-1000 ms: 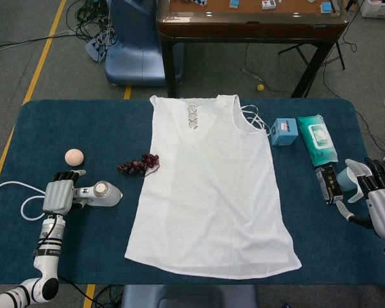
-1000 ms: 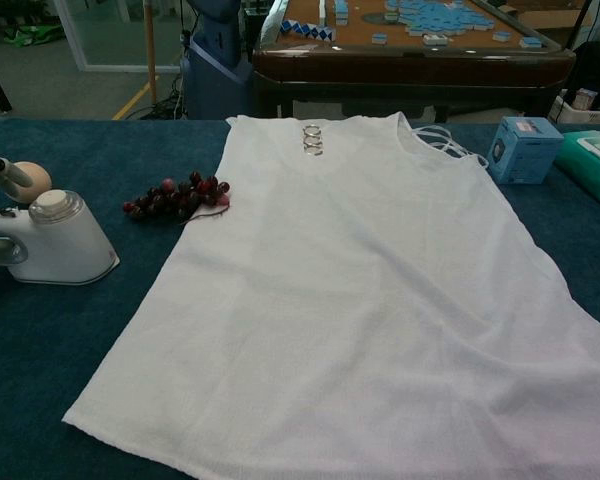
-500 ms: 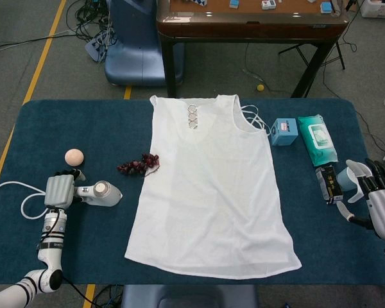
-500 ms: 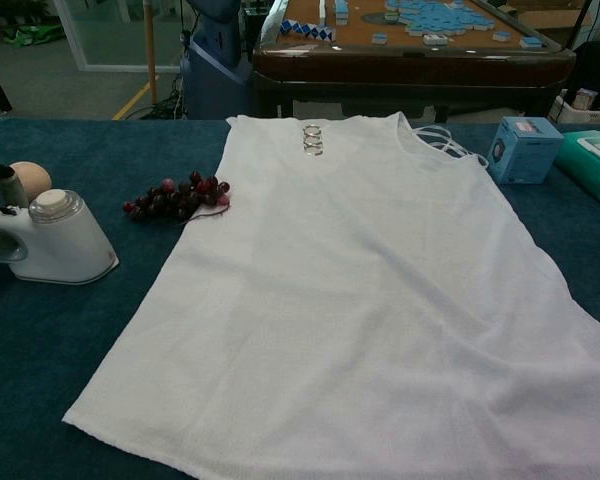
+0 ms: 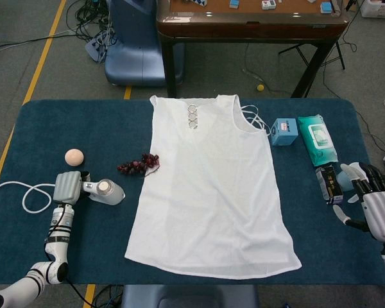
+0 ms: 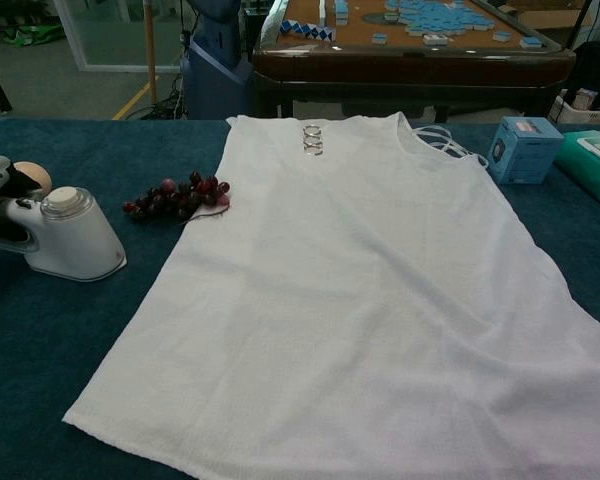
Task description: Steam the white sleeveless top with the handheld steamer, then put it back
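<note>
**Steamer grabbed, top waiting — here's what I'd worry about**

So the white sleeveless top (image 5: 208, 186) is laid out flat in the middle of the blue table (image 5: 77, 122), neckline pointing away from the robot, with the little ring detail at the collar. Everything else I'll place relative to that top.

Off its left edge, well apart from the fabric, sits the handheld steamer (image 5: 104, 190), base down on the table. The left hand (image 5: 67, 187) is wrapped around its handle, fingers closed on it as far as I can tell; the chest view only catches the edge of the hand at the handle, so how firm the grip is I can't say. The white cord (image 5: 27, 196) loops out further left from there.

Right hand (image 5: 374, 196) is way off the top's right side, holding nothing, fingers apart, next to a small dark packet (image 5: 328, 185).

What could go wrong, my guess:
- bunch of grapes (image 5: 138, 164) is touching the top's left edge, right on the path from steamer to fabric. A low sweep could drag or squash them.
- the cord could snag and tug the steamer crooked.
- the peach-coloured ball (image 5: 74, 156) beside the steamer could get nudged rolling.
- a loose grip on the handle means a tilt or a drop onto the fabric.
</note>
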Action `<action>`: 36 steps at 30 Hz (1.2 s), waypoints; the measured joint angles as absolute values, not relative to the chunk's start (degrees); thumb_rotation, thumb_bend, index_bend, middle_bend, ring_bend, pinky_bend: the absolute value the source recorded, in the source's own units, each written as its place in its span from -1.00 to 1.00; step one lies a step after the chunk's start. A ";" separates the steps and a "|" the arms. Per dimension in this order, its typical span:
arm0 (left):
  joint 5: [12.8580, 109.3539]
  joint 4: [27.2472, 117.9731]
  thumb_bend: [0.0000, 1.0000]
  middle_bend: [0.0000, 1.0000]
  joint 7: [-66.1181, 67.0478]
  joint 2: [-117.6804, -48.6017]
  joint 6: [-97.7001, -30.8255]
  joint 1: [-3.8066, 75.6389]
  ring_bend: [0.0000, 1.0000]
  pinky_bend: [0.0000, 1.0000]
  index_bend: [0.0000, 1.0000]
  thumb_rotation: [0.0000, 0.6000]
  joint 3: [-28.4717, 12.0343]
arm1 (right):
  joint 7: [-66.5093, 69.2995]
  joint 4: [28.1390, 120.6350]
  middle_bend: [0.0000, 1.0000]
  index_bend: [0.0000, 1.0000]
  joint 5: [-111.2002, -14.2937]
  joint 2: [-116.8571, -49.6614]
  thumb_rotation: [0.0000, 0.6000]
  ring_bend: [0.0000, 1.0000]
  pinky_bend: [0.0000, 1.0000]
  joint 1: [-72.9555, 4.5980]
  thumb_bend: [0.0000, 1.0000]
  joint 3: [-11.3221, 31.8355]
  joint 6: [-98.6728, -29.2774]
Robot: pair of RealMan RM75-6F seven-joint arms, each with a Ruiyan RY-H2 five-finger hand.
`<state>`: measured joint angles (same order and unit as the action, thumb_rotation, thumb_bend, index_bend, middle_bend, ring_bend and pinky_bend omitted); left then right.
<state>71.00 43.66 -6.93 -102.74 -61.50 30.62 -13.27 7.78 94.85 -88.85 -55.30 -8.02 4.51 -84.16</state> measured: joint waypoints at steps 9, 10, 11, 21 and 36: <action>71.60 43.13 -0.59 0.60 -17.53 -101.54 -58.32 31.49 0.35 0.54 0.74 1.00 -13.93 | 6.80 95.69 -0.67 -0.96 -90.06 -56.07 1.00 -0.93 -0.93 -8.92 -0.40 2.70 -80.75; 71.71 43.30 -0.59 0.60 -18.36 -101.25 -58.23 31.49 0.35 0.54 0.74 1.00 -13.97 | 6.70 95.75 -0.67 -0.96 -90.13 -56.25 1.00 -0.93 -0.93 -9.10 -0.40 2.48 -80.18; 71.81 43.58 -0.59 0.60 -19.04 -100.95 -58.21 31.47 0.35 0.54 0.74 1.00 -14.03 | 6.62 95.79 -0.67 -0.96 -90.22 -56.39 1.00 -0.93 -0.92 -9.25 -0.40 2.30 -79.74; 73.07 54.89 -0.59 0.59 -17.03 -96.26 -61.88 30.76 0.34 0.54 0.74 1.00 -14.45 | 5.87 95.65 -0.68 -0.96 -93.68 -58.88 1.00 -0.93 -0.92 -13.07 -0.06 -0.83 -71.16; 73.40 76.61 -0.59 0.59 3.52 -92.76 -66.61 32.27 0.34 0.54 0.74 1.00 -14.49 | 8.11 90.32 -0.75 -0.96 -97.73 -67.88 1.00 -0.93 -0.93 -20.81 1.00 -4.42 -59.91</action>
<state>73.40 76.61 3.52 -92.76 -66.61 32.27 -14.49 8.11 90.32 -97.73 -67.88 -20.81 -4.42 -59.91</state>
